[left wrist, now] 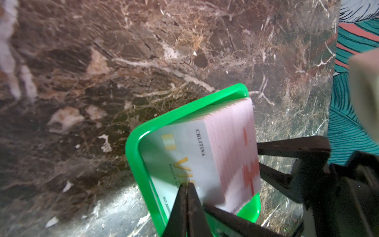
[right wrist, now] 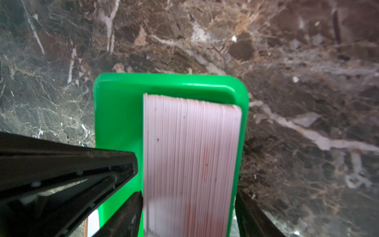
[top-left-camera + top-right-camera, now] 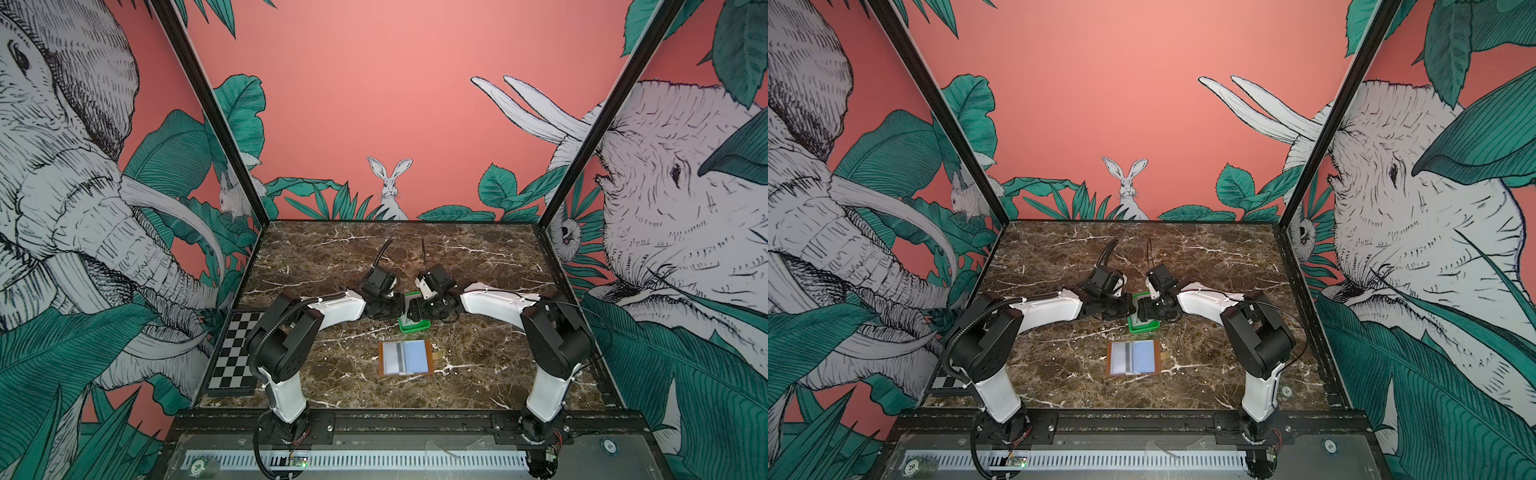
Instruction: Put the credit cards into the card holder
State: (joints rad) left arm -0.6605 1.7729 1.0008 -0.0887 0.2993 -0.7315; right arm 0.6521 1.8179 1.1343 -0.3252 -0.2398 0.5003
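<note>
- Left wrist view: a stack of credit cards (image 1: 231,153) stands on edge in a green tray (image 1: 133,147). The front card (image 1: 180,156) shows a gold chip and gold lettering.
- The left jaws are pressed together, with their tips at the lower part of that front card's face. Whether a card is nipped between them does not show.
- Right wrist view: the right jaws stand wide, one against each face of the stack (image 2: 190,143), clamped across its thickness. The stack sits close to one long wall of the tray (image 2: 117,123), leaving bare green floor on the other side.
- In both top views the two arms meet from either side over the tray (image 3: 415,330) (image 3: 1144,329), near the middle of the brown marble worktop (image 3: 478,257).
- The card holder (image 3: 405,372) (image 3: 1133,372) lies open and flat on the worktop, apart from the tray and nearer the arm bases. Its sleeves show a white card (image 3: 392,357) with a grey stripe beside a pale blue card (image 3: 417,355).
- A checkerboard (image 3: 237,353) lies at the worktop's left edge.
</note>
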